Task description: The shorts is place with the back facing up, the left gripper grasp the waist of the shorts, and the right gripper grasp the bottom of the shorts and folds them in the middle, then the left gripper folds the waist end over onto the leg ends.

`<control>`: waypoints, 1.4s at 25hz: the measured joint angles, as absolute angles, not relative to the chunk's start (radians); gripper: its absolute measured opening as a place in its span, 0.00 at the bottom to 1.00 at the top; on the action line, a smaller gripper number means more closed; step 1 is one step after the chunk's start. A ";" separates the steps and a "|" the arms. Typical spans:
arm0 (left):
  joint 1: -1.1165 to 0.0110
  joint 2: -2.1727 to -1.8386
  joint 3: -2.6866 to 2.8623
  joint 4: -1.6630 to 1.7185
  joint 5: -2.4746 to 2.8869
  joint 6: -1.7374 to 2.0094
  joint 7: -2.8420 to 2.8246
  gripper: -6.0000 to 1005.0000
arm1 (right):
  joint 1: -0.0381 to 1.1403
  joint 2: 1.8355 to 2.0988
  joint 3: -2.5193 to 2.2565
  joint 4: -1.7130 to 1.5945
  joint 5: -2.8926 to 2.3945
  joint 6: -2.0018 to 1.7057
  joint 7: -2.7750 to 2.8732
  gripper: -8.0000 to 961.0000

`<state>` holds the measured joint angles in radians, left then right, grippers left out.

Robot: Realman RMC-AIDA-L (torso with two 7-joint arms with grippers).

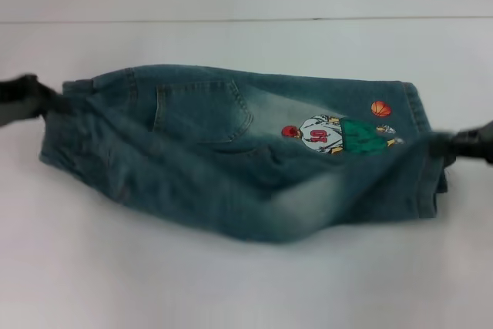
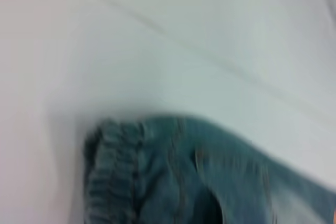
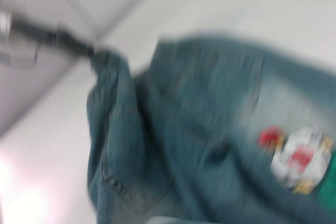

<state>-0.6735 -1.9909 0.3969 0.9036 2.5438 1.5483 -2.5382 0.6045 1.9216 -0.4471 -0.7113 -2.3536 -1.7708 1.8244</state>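
Between two grippers, over white table (image 1: 231, 290): shorts (image 1: 231, 159) stretched sideways.
Left gripper (image 1: 35, 98) clamped on waist (image 1: 73, 94), ruffled band bunched at its tip; right gripper (image 1: 454, 146) clamped on bottom of the shorts (image 1: 427, 167). Denim sags between them, lower half blurred. Back pocket (image 1: 202, 112) faces up nearer the left gripper; embroidered player (image 1: 335, 135) and orange ball (image 1: 380, 109) sit nearer the right. Right wrist view shows left gripper (image 3: 79, 48) pinching cloth.

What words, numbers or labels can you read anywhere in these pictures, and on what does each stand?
Red marks, probably a number, on the white jersey of the embroidered cartoon basketball player on the blue-green faded denim shorts: too blurred to read.
No other text shows.
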 joint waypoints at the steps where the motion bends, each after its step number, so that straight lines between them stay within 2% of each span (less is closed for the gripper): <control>1: -0.667 -1.991 0.388 0.901 2.525 1.529 -2.538 0.04 | 0.590 1.921 -0.443 -0.696 -2.311 -1.741 1.814 0.02; 5: -0.638 -2.000 0.383 0.871 2.443 1.435 -2.536 0.04 | 0.541 1.933 -0.439 -0.624 -2.165 -1.628 1.738 0.02; 13: -0.631 -2.016 0.392 0.776 2.367 1.268 -2.463 0.04 | 0.515 2.006 -0.418 -0.581 -2.048 -1.392 1.613 0.02; 21: -0.627 -2.022 0.393 0.753 2.336 1.188 -2.388 0.04 | 0.545 2.060 -0.420 -0.573 -2.020 -1.152 1.550 0.02; 25: -0.628 -2.024 0.393 0.749 2.330 1.167 -2.338 0.04 | 0.567 2.075 -0.419 -0.541 -1.986 -1.059 1.497 0.02; 32: -0.633 -2.036 0.393 0.745 2.323 1.145 -2.241 0.04 | 0.606 2.077 -0.425 -0.489 -1.934 -0.966 1.437 0.02; 35: -0.641 -2.050 0.395 0.745 2.319 1.121 -2.160 0.04 | 0.618 2.079 -0.426 -0.479 -1.935 -0.945 1.425 0.02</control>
